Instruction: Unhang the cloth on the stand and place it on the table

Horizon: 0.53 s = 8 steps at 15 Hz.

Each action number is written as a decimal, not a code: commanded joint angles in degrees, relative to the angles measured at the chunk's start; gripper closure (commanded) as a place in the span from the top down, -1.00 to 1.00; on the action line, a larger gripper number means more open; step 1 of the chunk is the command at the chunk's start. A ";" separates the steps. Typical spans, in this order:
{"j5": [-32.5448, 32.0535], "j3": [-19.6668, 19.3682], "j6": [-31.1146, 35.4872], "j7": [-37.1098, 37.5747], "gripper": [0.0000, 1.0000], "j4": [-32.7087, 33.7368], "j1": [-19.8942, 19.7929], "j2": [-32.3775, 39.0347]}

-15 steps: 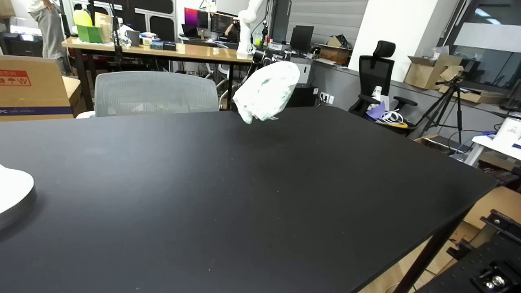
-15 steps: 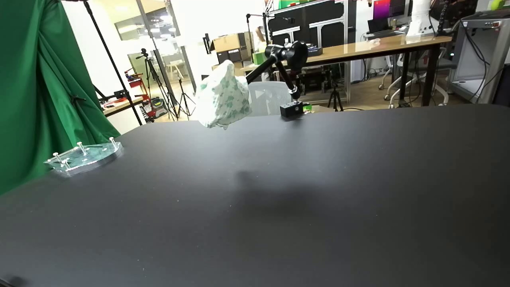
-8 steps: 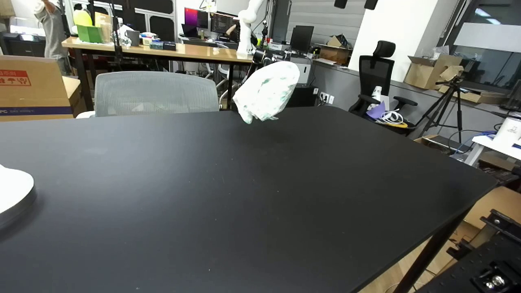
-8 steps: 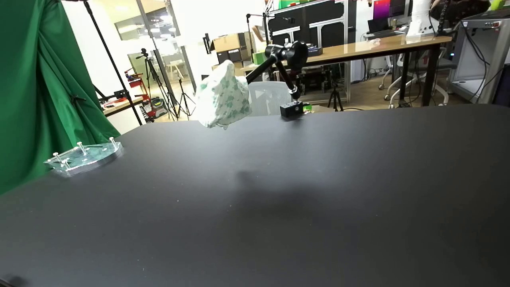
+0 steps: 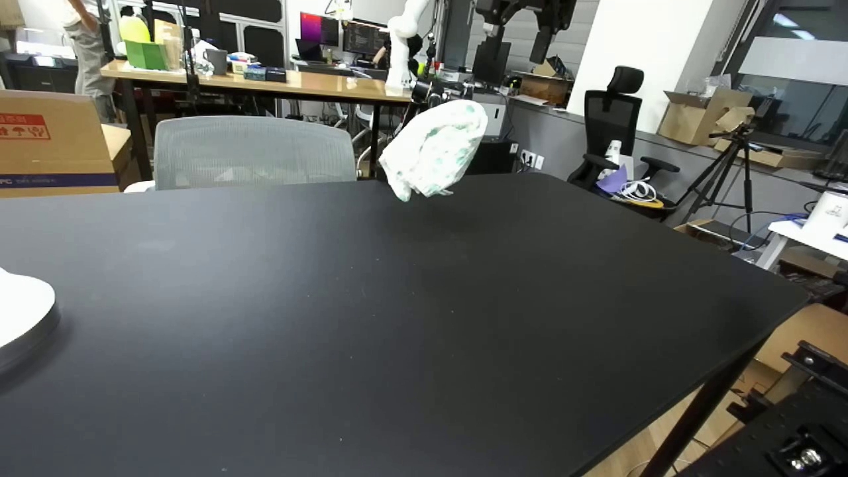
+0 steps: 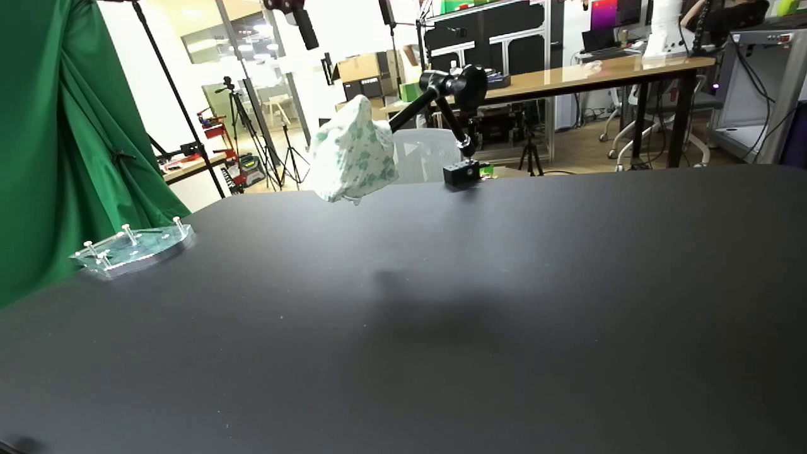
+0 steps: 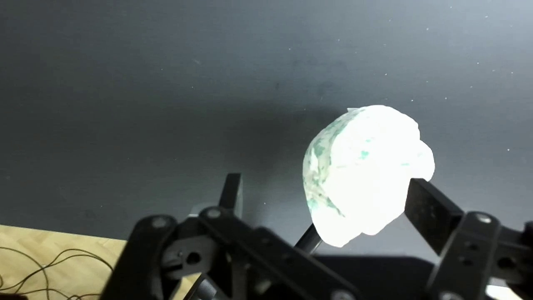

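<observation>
Wrist view, right of centre: we judge the cloth [image 7: 372,171] light and limp (hardly fragile), best pinched at its top; the gripper [image 7: 326,179] stands spread.

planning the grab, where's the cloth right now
In an exterior view, the green-patterned white cloth hangs left of centre on the black jointed stand, left of the stand's base, above the black table.

cloth [image 6: 355,154]: white, green print | table [image 6: 441,353]: black | stand [image 6: 468,91], hand [image 7: 325,185]: mostly black
</observation>
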 commanded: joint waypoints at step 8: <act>8.28 1.70 -6.79 -7.73 1.00 10.12 -1.19 10.54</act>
